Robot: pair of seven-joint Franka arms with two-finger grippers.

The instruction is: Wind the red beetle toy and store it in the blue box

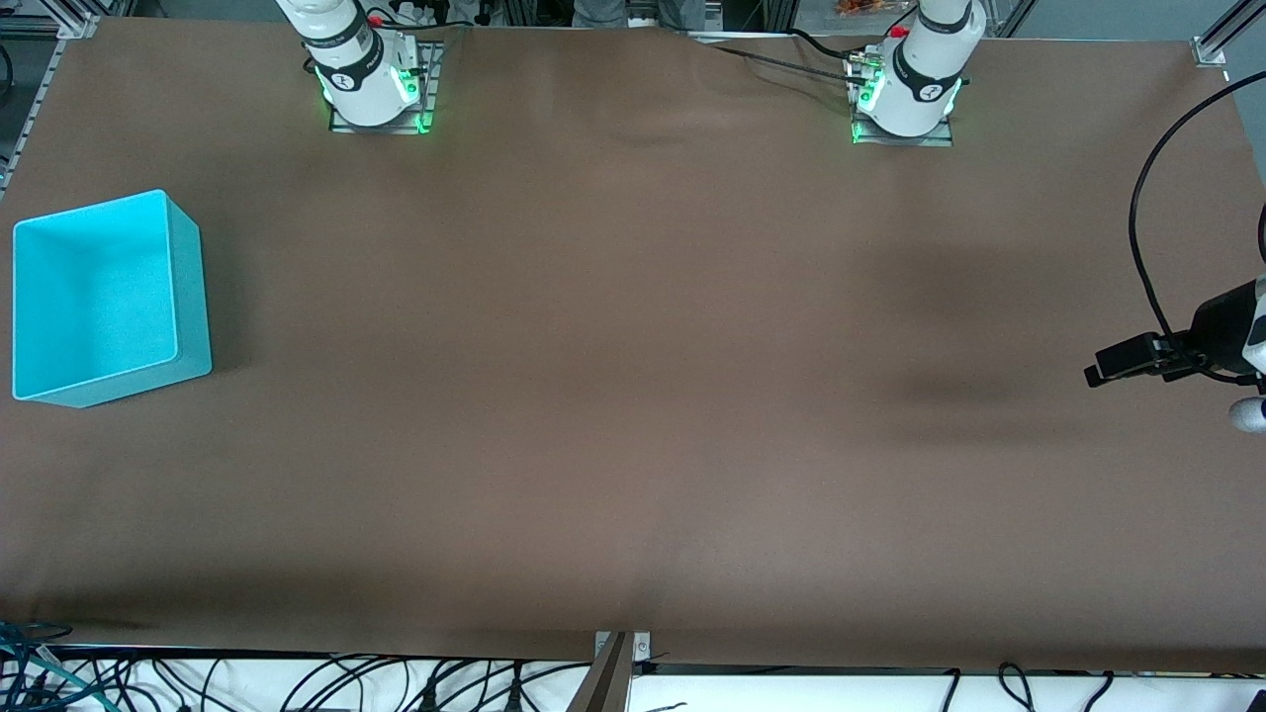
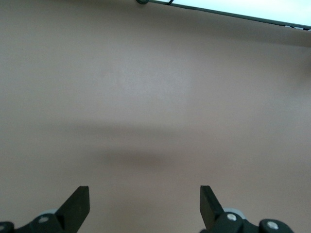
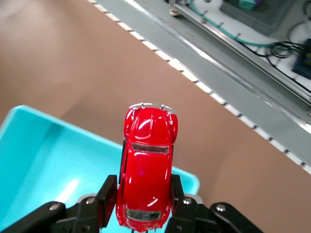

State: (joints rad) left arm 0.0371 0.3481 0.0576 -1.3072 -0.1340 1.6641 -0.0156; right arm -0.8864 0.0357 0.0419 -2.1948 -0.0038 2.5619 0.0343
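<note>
The red beetle toy [image 3: 147, 165], small and glossy, sits clamped between the black fingers [image 3: 108, 194] of my right gripper [image 3: 144, 190], which is shut on its sides. In the right wrist view the toy hangs over one end wall of the blue box [image 3: 48, 160]. In the front view the blue box [image 1: 190, 287] stands open-topped at the right arm's end of the table, and the right gripper is out of that view. My left gripper [image 2: 144, 204] is open over bare table with nothing between its fingers.
The left arm's wrist [image 1: 1221, 331] hangs at the left arm's end of the table, with a black cable [image 1: 1137, 227] looping above it. Both arm bases [image 1: 366, 89] stand along the table's edge. A brown mat [image 1: 633, 396] covers the table.
</note>
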